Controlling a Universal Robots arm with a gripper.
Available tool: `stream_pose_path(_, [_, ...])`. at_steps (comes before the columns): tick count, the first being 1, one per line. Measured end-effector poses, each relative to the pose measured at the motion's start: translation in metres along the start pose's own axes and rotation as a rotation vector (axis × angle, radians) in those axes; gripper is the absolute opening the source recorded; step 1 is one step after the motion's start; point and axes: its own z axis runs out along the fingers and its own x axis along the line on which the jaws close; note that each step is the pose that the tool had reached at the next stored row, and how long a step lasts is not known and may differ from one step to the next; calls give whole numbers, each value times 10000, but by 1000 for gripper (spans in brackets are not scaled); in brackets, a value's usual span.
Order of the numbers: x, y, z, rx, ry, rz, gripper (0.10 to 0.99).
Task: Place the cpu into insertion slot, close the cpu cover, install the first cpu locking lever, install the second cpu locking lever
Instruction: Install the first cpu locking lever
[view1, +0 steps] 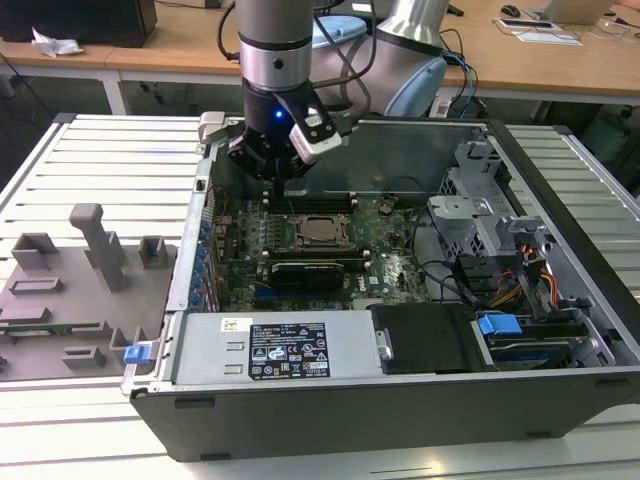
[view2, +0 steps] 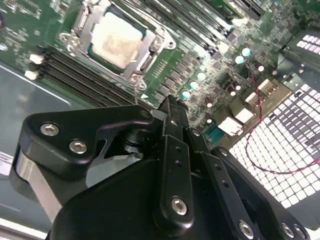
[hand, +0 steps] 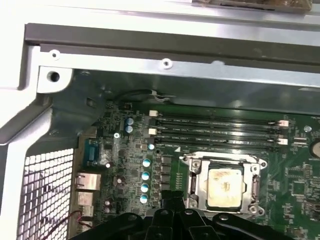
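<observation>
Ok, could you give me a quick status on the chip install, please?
End effector above the board, near the chip. Chip seated, cover down over it. Nothing blocking it.

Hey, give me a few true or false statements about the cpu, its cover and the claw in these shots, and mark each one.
1. The cpu sits in the insertion slot. True.
2. The cpu cover stands raised, well clear of the chip. False: it lies flat, framing the cpu.
3. The claw is inside the computer case, over the green board. True.
4. The claw grips the cpu. False: the cpu lies in the slot, apart from the claw.
</observation>
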Motion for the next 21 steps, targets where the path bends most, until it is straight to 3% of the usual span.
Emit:
stream_pose_path(6, [16,50,81,-15,-2,36,106])
stream_pose_path(14, [99,67,96,-32,-5,52,106])
stream_pose_path(21, [116,96,111,-35,-4,54,106])
